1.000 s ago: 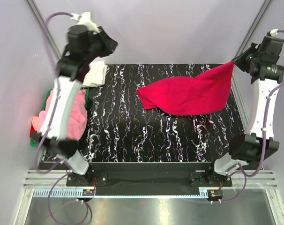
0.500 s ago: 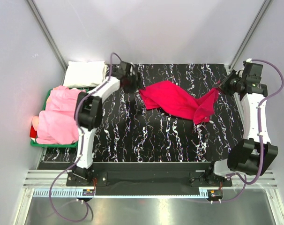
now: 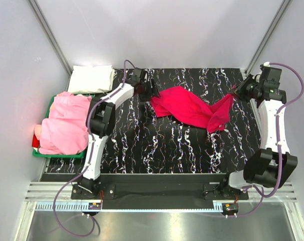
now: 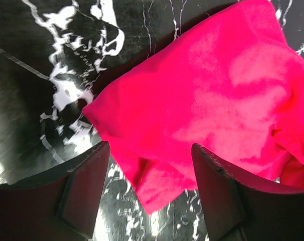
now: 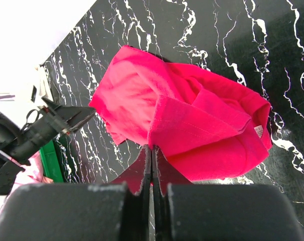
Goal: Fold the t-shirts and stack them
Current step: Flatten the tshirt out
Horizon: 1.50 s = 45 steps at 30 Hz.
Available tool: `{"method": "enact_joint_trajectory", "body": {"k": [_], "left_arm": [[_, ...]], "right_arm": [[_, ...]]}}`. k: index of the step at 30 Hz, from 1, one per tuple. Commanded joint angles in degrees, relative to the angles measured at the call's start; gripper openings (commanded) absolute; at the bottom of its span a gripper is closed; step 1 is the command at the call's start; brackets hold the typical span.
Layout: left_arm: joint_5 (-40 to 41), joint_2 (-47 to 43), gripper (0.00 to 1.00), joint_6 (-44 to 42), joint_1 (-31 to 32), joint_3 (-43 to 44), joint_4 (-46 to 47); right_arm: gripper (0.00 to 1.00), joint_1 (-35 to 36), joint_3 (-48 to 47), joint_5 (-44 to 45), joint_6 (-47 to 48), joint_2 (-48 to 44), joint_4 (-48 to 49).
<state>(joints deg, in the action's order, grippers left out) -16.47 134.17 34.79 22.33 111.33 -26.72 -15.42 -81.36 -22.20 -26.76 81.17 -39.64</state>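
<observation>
Top external view: the red t-shirt lies rumpled across the far half of the black marbled tabletop, running from about the middle of the far edge toward the far right corner. Its right end is bunched and drawn up to the right gripper, which sits by the far right corner. From the right wrist camera the right gripper has its jaws pressed tight together on a fold of the red t-shirt, with the rest of the cloth spread on the table beyond.

At the far edge, left of the middle, the left gripper is at the shirt's left end. Its own camera shows the left gripper with jaws spread wide, the shirt's corner lying between the two fingers; I cannot tell whether they touch the cloth.

On the left end of the tabletop, pink t-shirts are heaped on a green tray. A folded white t-shirt lies on the far left corner.
</observation>
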Motion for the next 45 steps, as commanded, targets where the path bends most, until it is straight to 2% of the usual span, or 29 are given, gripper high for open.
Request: {"method": "enact_joint_trajectory", "body": {"k": [1, 4, 6, 7, 8, 9, 12, 14, 17, 21, 22, 25, 26, 29, 30, 32, 34, 36, 37, 40, 45], "left_arm": [[0.6, 3.7, 0.7, 2.3, 1.0, 4.2, 1.1], [1.4, 6.9, 0.63, 4.4, 0.9, 9.7, -1.8], [0.0, 10.2, 0.48, 5.2, 1.0, 14.8, -2.6], [-1.5, 11.9, 0.21, 6.0, 1.0, 16.7, -2.7], [-2.1, 12.5, 0.05, 6.3, 1.0, 18.4, -3.3], [-2.2, 12.9, 0.0, 6.6, 1.0, 19.9, -3.8], [-2.5, 10.2, 0.0, 6.9, 0.9, 24.4, -4.1], [-2.0, 5.5, 0.0, 6.6, 0.5, 27.9, -4.7], [-1.8, -1.7, 0.0, 7.1, -1.1, 32.5, -6.2], [-1.5, -14.6, 0.0, 4.4, -4.0, 31.1, -8.5], [-0.4, -20.5, 0.0, 3.2, -4.7, 29.8, -9.4], [3.4, -35.1, 0.0, -2.6, -5.1, 18.0, -11.2], [4.3, -39.4, 0.0, -3.8, -5.1, 6.0, -10.3], [8.2, -57.5, 0.0, -4.3, -5.0, -15.5, -4.3], [9.3, -64.7, 0.01, -2.7, -5.0, -28.5, -4.0], [10.5, -70.4, 0.32, 1.6, -5.0, -40.0, -4.3], [6.8, -76.3, 0.7, 4.9, -4.9, -55.4, -3.9], [3.7, -80.4, 0.81, 8.5, -4.6, -64.4, -2.2], [3.0, -81.6, 0.94, 9.2, -4.5, -70.4, -2.3], [5.6, -85.4, 0.98, 9.3, -4.5, -73.4, -5.5], [9.0, -84.0, 0.99, 6.1, -4.6, -69.5, -9.0]], "right_arm": [[0.0, 0.0, -1.1, -1.3, 0.2, -0.2, 2.1], [0.0, 0.0, -0.8, -1.4, 0.2, 0.0, 2.4], [0.0, 0.0, -0.6, -1.5, -0.1, 0.4, 2.7], [0.0, 0.0, -0.3, -1.9, -0.2, 0.6, 2.8], [0.0, 0.1, -0.2, -1.8, -0.3, 1.2, 3.1], [0.0, 0.0, -0.2, -2.0, -0.5, 1.4, 3.0], [0.0, 0.0, -1.8, -1.7, -1.2, 3.1, 2.7], [0.0, 0.0, -6.1, -1.0, -1.7, 5.3, 1.6], [0.0, 0.0, -15.6, -0.9, -2.5, 8.6, -0.8], [0.0, -0.3, -32.7, 2.3, -1.2, 9.8, -5.3], [0.0, -0.4, -34.1, 2.8, -0.8, 9.5, -5.4], [0.0, -0.5, -33.0, 6.9, 0.2, 3.9, -4.1], [0.0, -0.5, -31.1, 8.6, 0.0, 2.2, -3.7], [0.0, -0.8, -18.3, 13.3, -0.2, -4.9, -0.2], [0.0, -0.8, -11.7, 14.0, -0.5, -6.2, 0.6], [0.0, -1.1, -6.7, 13.6, -0.6, -7.0, 0.7], [0.0, -1.2, -0.2, 13.3, -0.7, -6.6, 1.4], [0.0, -1.2, 4.3, 12.9, -0.7, -6.2, 2.3], [0.0, -1.3, 5.4, 12.7, -0.7, -5.8, 2.9], [0.0, -1.2, 7.4, 12.4, -1.4, -5.6, 2.7], [0.0, -1.2, 7.8, 9.8, -2.2, -6.7, 3.0]]}}
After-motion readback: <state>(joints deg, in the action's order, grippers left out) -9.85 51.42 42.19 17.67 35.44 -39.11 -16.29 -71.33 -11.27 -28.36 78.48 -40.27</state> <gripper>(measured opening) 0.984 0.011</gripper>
